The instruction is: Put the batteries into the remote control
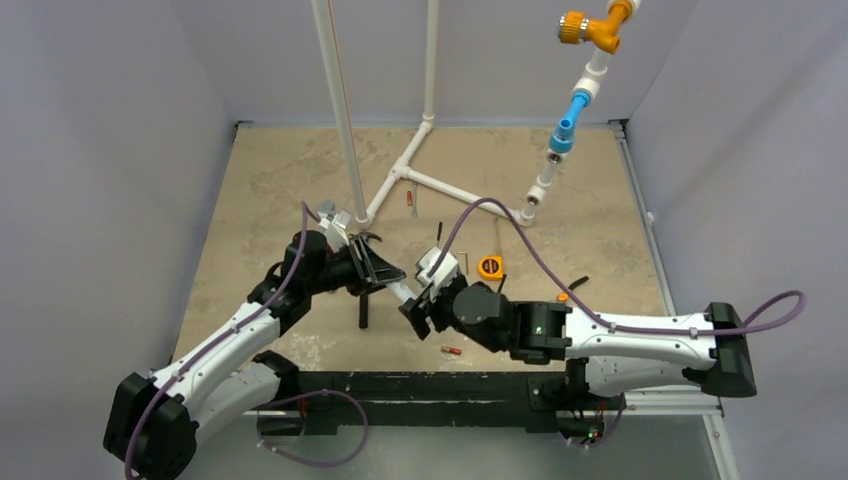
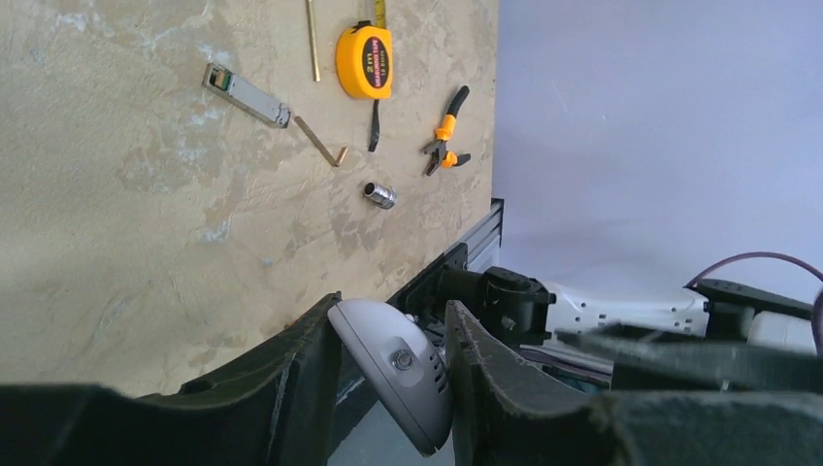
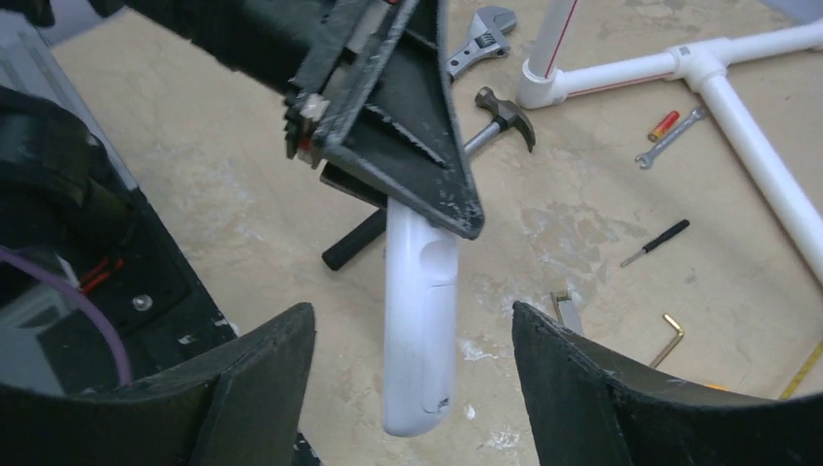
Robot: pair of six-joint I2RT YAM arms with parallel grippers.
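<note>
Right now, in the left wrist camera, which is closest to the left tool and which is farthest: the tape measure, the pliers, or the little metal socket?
1. Metal socket: nearest, just ahead of the left tool.
2. Orange-handled pliers: farther up, off to the right.
3. Yellow tape measure: farthest, at the top of the view.

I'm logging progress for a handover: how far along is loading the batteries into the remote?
Done: the left claw holds the remote off the table. In hand: the right claw stands open around its free end, not touching it. Left: loading itself; one battery lies near the front edge, another beside a spanner by the pipes, none seen in the remote.
</note>
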